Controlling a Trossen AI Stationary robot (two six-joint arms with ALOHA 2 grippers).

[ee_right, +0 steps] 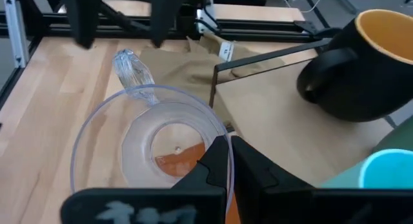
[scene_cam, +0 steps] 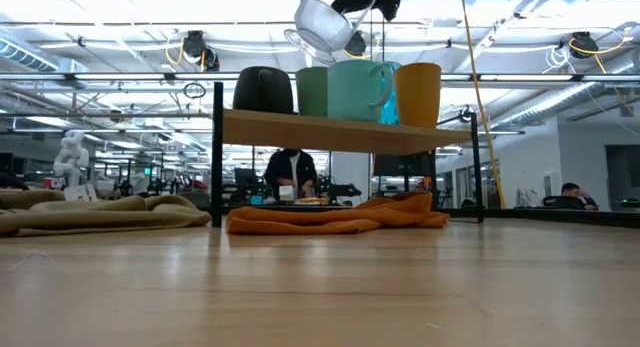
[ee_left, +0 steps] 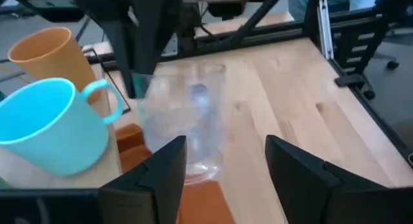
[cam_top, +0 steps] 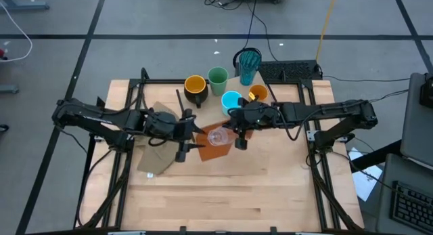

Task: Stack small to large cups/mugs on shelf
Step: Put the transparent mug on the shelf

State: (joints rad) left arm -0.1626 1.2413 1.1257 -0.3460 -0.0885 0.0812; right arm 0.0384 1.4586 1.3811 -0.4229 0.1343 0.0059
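Observation:
A small clear glass with a handle [cam_top: 218, 137] hangs in the air in front of the shelf [scene_cam: 330, 133], higher than the cups in the low view [scene_cam: 322, 25]. My right gripper [ee_right: 227, 161] is shut on it. My left gripper [ee_left: 226, 166] is open, its fingers level and facing the glass [ee_left: 193, 127] from the table's left, not plainly touching. On the shelf stand a black mug [cam_top: 195, 86], a green cup [cam_top: 218, 79], a teal ribbed tumbler [cam_top: 249, 64], a bright blue mug [cam_top: 232, 101] and an orange cup [cam_top: 258, 94]. My right gripper pinches the glass's rim [ee_right: 216, 135] between its two fingers, on the side opposite the handle [ee_right: 131, 70]. The fingers come from the table's right. The glass is lifted clear of table and shelf and is tilted in the low view.
An orange cloth [scene_cam: 330, 219] lies on the table under the shelf's front. A beige cloth [cam_top: 159, 157] lies left of it, below my left arm. The near half of the wooden table [cam_top: 230, 194] is bare. People sit in the room behind.

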